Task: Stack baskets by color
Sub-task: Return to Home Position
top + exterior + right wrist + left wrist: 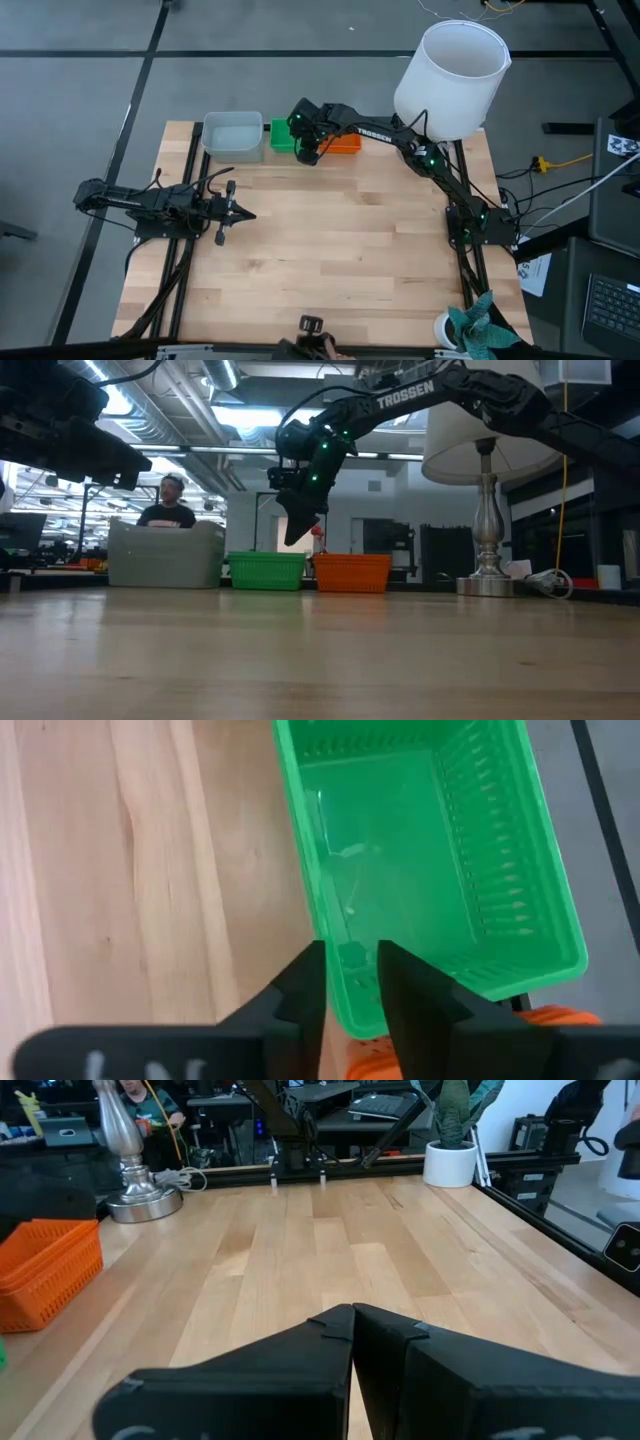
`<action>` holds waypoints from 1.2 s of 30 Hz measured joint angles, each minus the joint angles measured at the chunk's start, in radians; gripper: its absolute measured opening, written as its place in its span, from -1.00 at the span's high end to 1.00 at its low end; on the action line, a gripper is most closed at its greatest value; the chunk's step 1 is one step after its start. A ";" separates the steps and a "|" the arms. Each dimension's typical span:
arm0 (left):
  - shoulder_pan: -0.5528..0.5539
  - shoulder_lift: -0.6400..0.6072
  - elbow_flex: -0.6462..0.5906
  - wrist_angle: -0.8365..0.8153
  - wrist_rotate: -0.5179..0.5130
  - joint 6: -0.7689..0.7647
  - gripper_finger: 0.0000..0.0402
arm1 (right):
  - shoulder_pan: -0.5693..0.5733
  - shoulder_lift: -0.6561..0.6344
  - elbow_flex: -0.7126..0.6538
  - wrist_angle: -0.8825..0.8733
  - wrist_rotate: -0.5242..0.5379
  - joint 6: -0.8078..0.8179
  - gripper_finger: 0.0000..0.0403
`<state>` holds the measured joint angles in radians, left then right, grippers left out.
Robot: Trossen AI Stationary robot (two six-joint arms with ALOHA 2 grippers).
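Note:
Three baskets stand in a row at the table's far edge: pale grey-blue, green and orange. All three rest on their bases in the low view, the green one between the other two. My right gripper slants down over the green basket, open. Its fingers straddle the wall facing the table's middle, near the corner by the orange basket, and in the low view its tips hang just above the rim. My left gripper waits shut and level at the table's left.
A big white lampshade on a metal lamp base stands at the far right corner, close to my right arm. A potted plant sits at the near right corner. A person is behind the table. Bare wood fills the middle.

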<state>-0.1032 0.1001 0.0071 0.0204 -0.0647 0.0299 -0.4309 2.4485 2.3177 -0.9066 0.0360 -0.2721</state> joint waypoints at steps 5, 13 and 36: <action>0.000 0.000 0.000 0.000 0.000 0.000 1.00 | 0.008 -0.005 0.011 -0.006 0.001 0.002 0.48; 0.000 0.000 0.000 0.000 0.000 0.000 1.00 | 0.101 -0.096 0.029 -0.192 -0.003 0.103 0.51; 0.000 0.000 0.000 0.000 0.000 0.000 1.00 | 0.270 -0.399 -0.822 0.441 -0.095 0.169 0.52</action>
<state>-0.1032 0.0998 0.0071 0.0208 -0.0649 0.0303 -0.1608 2.0494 1.4952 -0.4655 -0.0592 -0.1035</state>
